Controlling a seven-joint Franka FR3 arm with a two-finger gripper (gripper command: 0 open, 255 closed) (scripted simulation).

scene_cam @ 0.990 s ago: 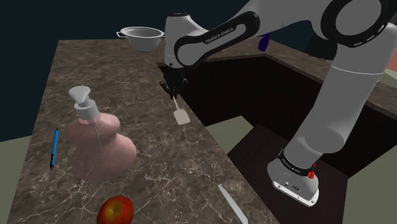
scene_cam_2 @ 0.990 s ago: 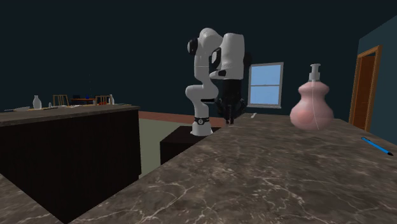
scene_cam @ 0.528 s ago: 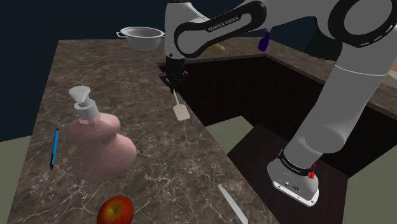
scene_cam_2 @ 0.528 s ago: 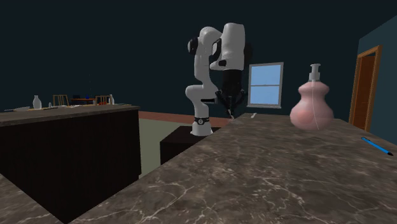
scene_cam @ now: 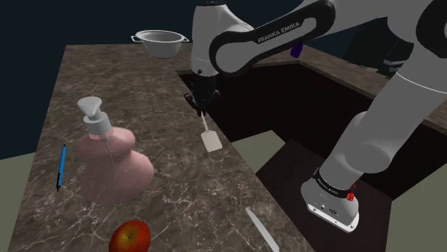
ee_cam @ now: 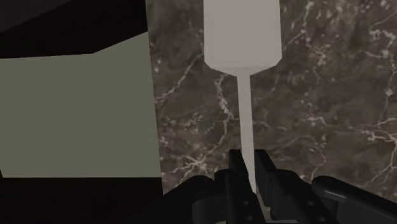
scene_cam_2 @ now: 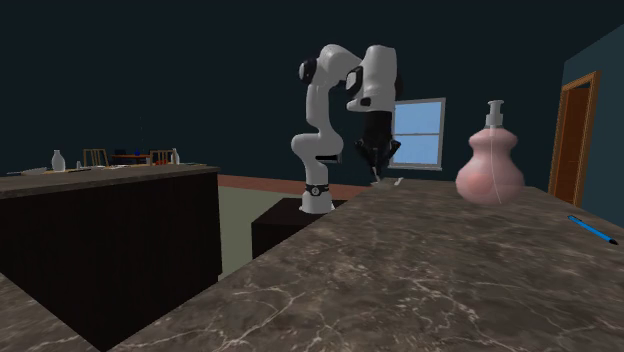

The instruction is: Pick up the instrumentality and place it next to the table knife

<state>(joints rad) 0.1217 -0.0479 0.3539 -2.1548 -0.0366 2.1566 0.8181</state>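
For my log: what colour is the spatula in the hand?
The spatula is plain pale grey-white, blade and handle alike. The wrist view shows it best.

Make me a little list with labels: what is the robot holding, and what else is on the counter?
holding: white spatula, handle clasped in the pincer, blade hanging down
below it: dark marbled counter, near its edge
goal: the knife, lying flat by the same edge, well apart from the spatula
other things: red apple, pink soap bottle, blue pen, bowl at the far end
job done: not yet
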